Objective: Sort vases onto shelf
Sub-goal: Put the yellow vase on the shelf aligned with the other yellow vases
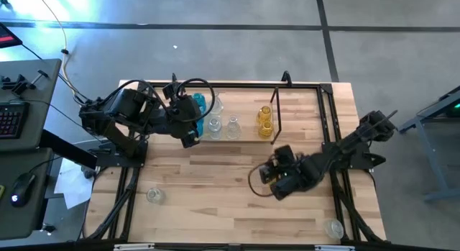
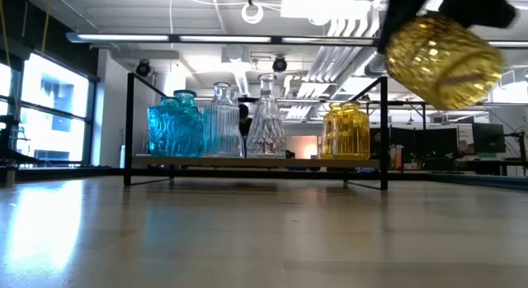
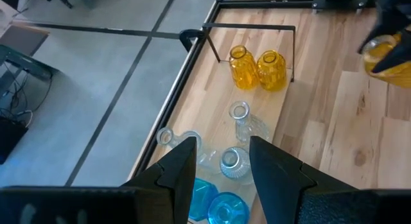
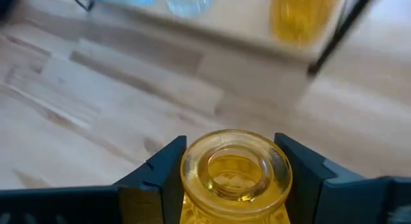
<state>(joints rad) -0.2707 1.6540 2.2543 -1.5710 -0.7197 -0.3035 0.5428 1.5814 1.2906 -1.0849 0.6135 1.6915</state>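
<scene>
From above, the left arm covers the blue vases (image 2: 175, 125) at one end of the shelf (image 1: 277, 113). The right gripper (image 4: 234, 165) is closed on the neck of a yellow vase (image 4: 235, 172), lifted over the table (image 1: 215, 201). The left gripper (image 3: 223, 161) hangs open above the shelf, holding nothing.

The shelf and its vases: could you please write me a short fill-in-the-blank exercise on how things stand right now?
1. The right claw is shut on a vase coloured ____.
2. On the shelf, the yellow vases already placed number ____.
3. The left claw hangs over the shelf's ____ vases, holding nothing.
4. Two clear vases, one near the left and one at the right, stand on the ____, off the shelf.

Missing words: yellow; two; blue; table
</scene>
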